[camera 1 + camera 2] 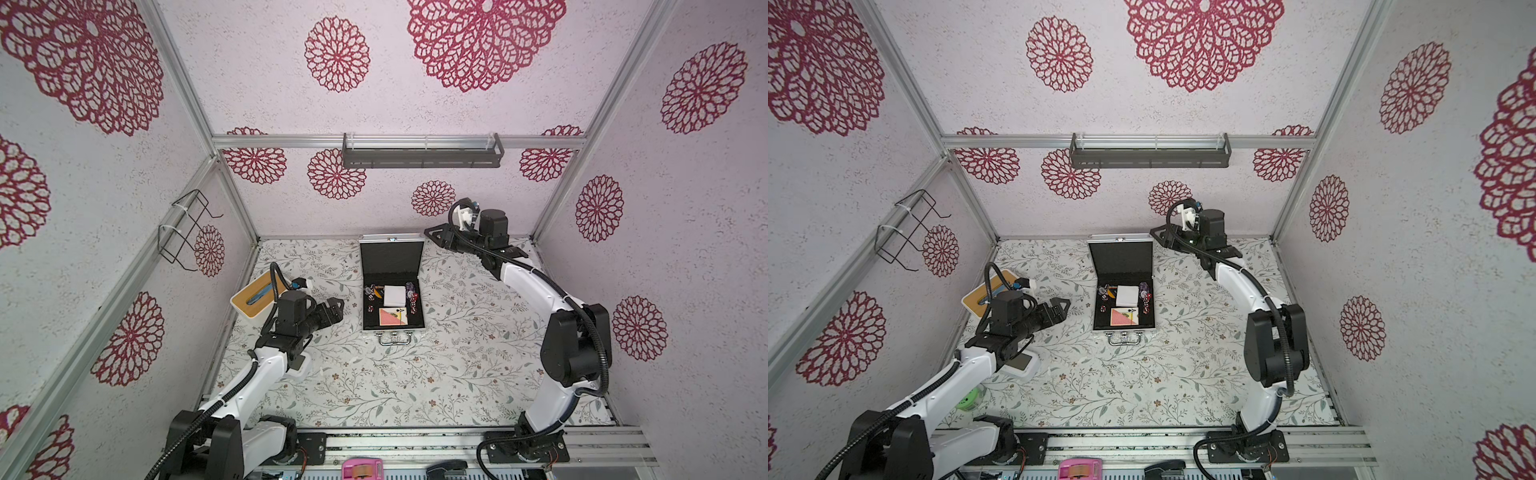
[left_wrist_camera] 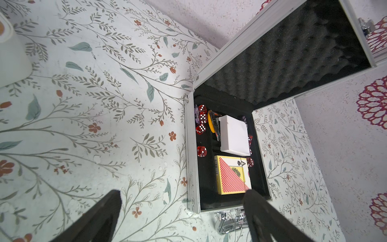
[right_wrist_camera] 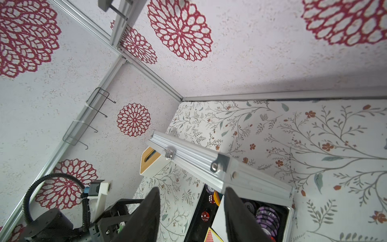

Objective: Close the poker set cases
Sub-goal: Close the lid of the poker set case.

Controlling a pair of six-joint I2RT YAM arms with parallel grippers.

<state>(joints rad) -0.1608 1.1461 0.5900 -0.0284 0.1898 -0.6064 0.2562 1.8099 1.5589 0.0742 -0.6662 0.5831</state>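
Silver ribbed-aluminium poker case (image 1: 390, 327): I'd tip its raised foam-lined lid (image 1: 390, 257) down gently with the half-open, empty right gripper (image 1: 432, 235); left gripper (image 1: 337, 311) hangs wide, empty.

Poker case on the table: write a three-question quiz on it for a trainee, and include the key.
1. True or false: the poker case has its lid raised, with the foam lining showing.
2. The left claw hovers open beside the case, holding nothing. Where is the right claw? A) near the lid's top corner B) flat on the table C) inside the case
3. Fill in: the red-backed card pack lies in the case at the end nearest the chrome ___.

Key: 1 true; 2 A; 3 handle.
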